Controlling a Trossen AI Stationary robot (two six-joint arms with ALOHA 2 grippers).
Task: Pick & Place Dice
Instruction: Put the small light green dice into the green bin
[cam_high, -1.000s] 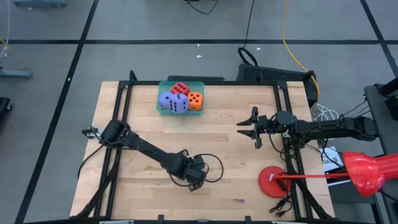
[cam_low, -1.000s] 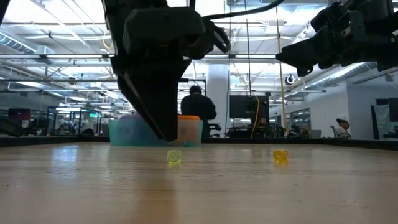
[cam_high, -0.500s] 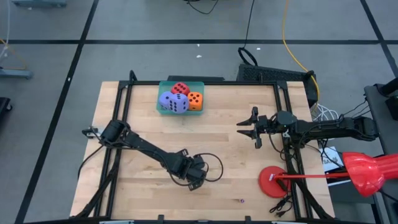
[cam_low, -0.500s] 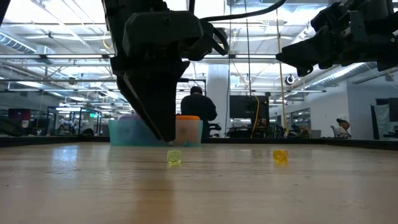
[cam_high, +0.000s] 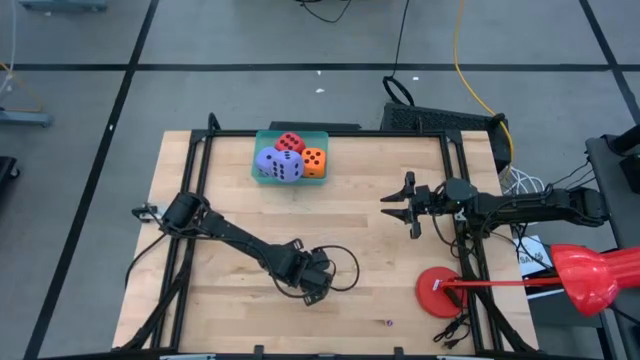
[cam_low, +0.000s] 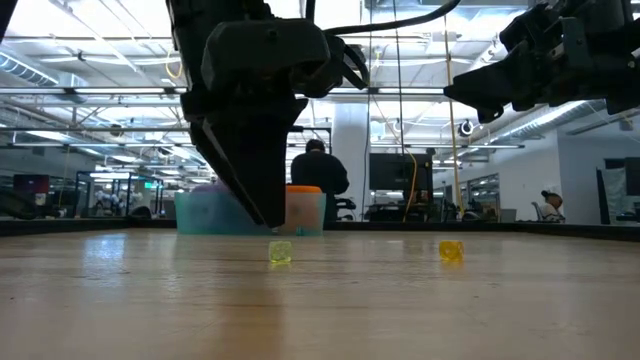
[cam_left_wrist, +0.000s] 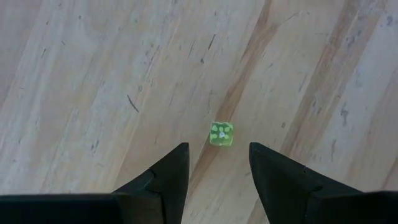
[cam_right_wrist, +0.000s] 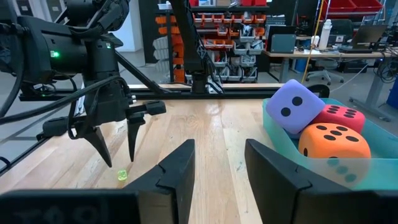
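The dice lie together in a teal tray (cam_high: 262, 137) at the table's far side: purple-blue (cam_high: 277, 164), red (cam_high: 291, 143) and orange (cam_high: 314, 161). They also show in the right wrist view: purple-blue (cam_right_wrist: 293, 106), red (cam_right_wrist: 339, 116), orange (cam_right_wrist: 333, 142). My left gripper (cam_high: 312, 287) is open and points down near the table's front middle, just above a tiny green die (cam_left_wrist: 221, 134) that rests on the wood; it touches nothing. My right gripper (cam_high: 397, 210) is open and empty, held above the table at the right.
A second tiny die, yellow (cam_low: 451, 250), lies on the wood to the right of the green one (cam_low: 280, 252). A red disc (cam_high: 440, 291) with a red handle sits at the near right corner. A cable loop (cam_high: 347, 268) hangs by my left gripper. People stand in the room behind.
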